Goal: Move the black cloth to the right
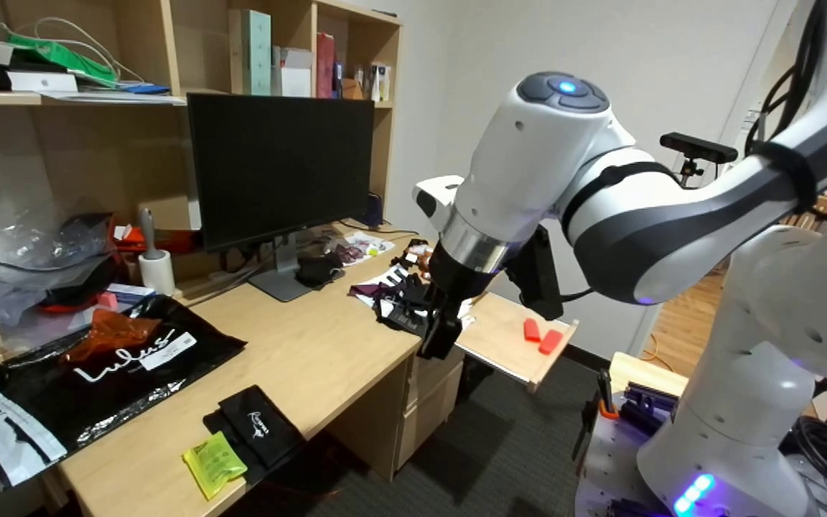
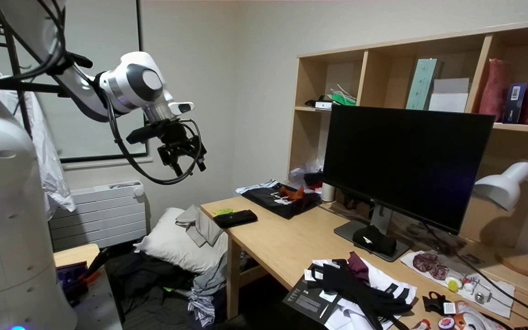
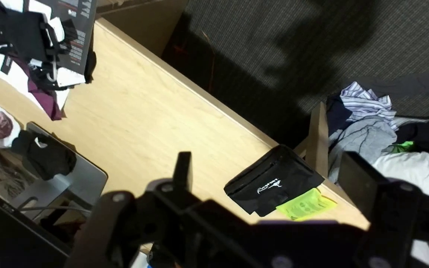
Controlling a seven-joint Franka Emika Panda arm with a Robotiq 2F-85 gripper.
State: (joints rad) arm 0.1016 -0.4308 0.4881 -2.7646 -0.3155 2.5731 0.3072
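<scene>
Gripper (image 3: 266, 163): we saw it spread wide, raised higher than the desk (image 1: 298, 359).
Black cloth (image 1: 259, 429): we found it on the desk, right at the edge, lettered side up.
Yellow-green pad (image 1: 214, 464): we saw it beside the cloth, touching it.
Large black sheet (image 1: 130, 391): we saw it apart from the cloth, bearing an orange piece (image 1: 113, 334).

Your gripper (image 3: 267, 163): jaws apart | black cloth (image 3: 274, 182): on tabletop (image 3: 143, 108), 4 o'clock from view centre | yellow-green pad (image 3: 307, 205): touching cloth's 4 o'clock side
</scene>
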